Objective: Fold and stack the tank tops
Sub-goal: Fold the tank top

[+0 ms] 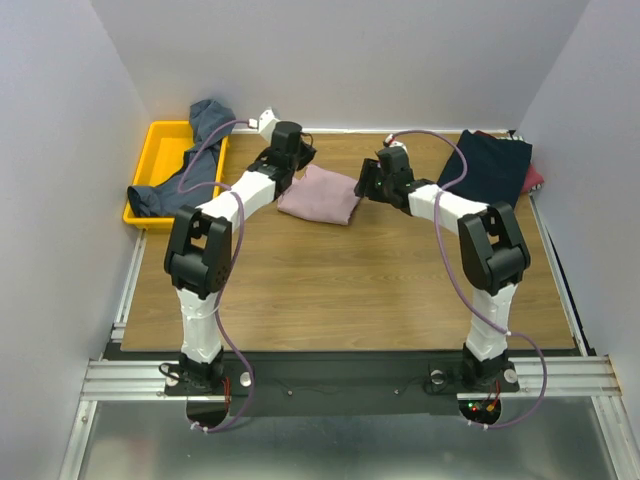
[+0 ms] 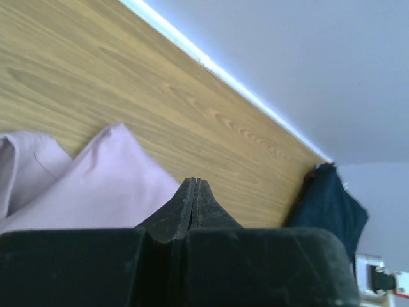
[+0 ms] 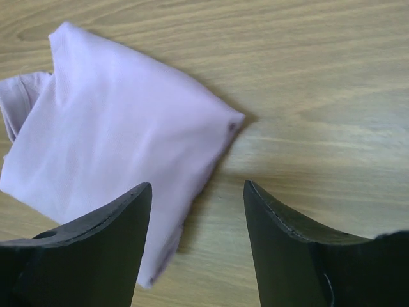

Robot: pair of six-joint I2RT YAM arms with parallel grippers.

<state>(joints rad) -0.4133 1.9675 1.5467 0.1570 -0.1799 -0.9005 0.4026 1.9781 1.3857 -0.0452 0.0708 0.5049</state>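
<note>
One pink tank top (image 1: pixel 320 193), one blue-grey top (image 1: pixel 208 118), one navy top (image 1: pixel 490 165); left claw (image 2: pixel 194 185) closed, right claw (image 3: pixel 197 185) parted.

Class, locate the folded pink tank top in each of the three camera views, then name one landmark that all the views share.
Top external: the pink tank top lies folded at the far middle of the table.
Left wrist: the pink tank top is at lower left.
Right wrist: the pink tank top fills the left and middle.
Shared landmark: the wood-grain table lies under it in every view.
</note>
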